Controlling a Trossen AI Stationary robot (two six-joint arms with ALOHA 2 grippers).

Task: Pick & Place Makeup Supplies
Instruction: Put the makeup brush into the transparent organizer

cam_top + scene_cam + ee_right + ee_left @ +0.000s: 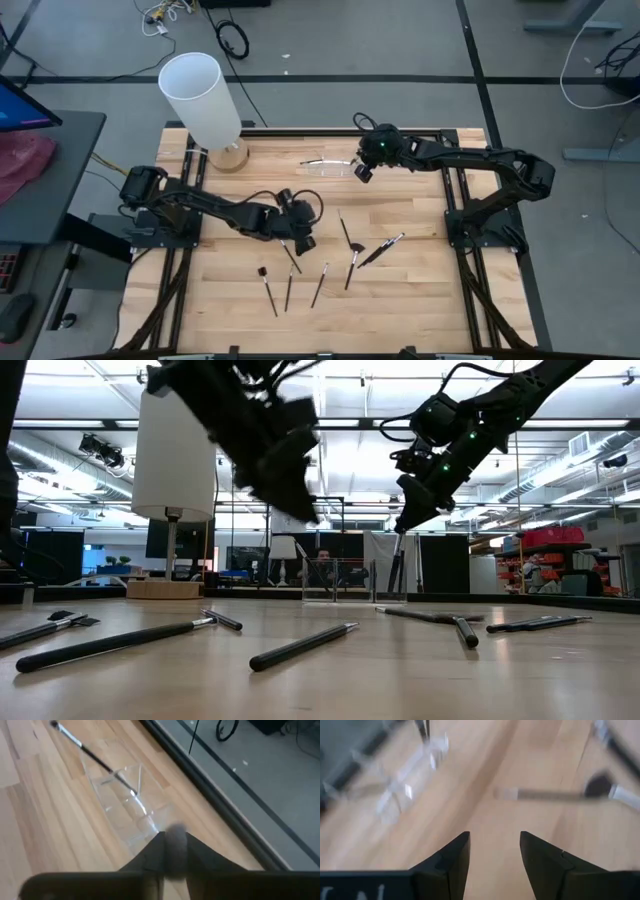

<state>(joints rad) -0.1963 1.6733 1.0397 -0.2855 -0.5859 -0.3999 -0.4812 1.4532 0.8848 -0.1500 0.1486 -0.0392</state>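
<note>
Several thin dark makeup brushes point(320, 285) lie flat on the wooden table point(420, 300) toward its near side. A clear container point(335, 167) stands at the far middle, and one brush point(95, 755) leans in it, sticking out over its wall. My right gripper point(362, 172) hovers just right of the container with another brush point(398, 565) hanging upright below it. My left gripper point(300, 240) is open above the table's middle, over bare wood, with a dark-headed brush point(597, 785) lying ahead of it. My right gripper has the brush's upper end point(175, 837) between its two fingertips, where it fills the narrow gap. The fingers slant down from the table's right side. The brush hangs nearly upright below them, its lower end point(394, 596) by the clear container.
A tall white cylinder point(205, 100) on a wooden base stands at the far left corner. More brushes point(380, 250) lie right of centre. Bare wood point(230, 300) shows along the near left.
</note>
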